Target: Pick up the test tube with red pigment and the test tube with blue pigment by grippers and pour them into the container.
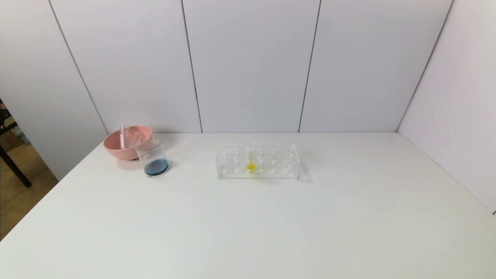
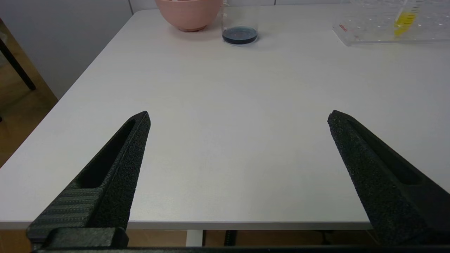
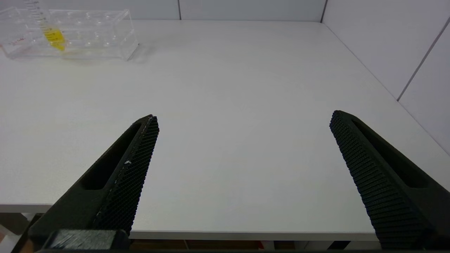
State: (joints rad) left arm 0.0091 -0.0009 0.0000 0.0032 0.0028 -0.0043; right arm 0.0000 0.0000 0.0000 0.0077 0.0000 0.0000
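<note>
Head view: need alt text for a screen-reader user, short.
A white table with no arms in frame: at back left a clear glass beaker holding dark blue liquid stands against a pink bowl with empty clear tubes leaning inside. Near the centre, a clear tube rack holds one tube of yellow liquid.

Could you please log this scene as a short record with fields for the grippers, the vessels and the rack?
left gripper: open, empty, at the table's near edge
right gripper: open, empty, at the table's near edge
container: upright, dark bluish liquid at its bottom, beside the pink bowl
pink bowl: far left of the table, clear tubes leaning inside, no pigment visible in them
tube rack: mid-table, holds only the yellow-liquid tube
red and blue tubes in rack: none visible
</note>
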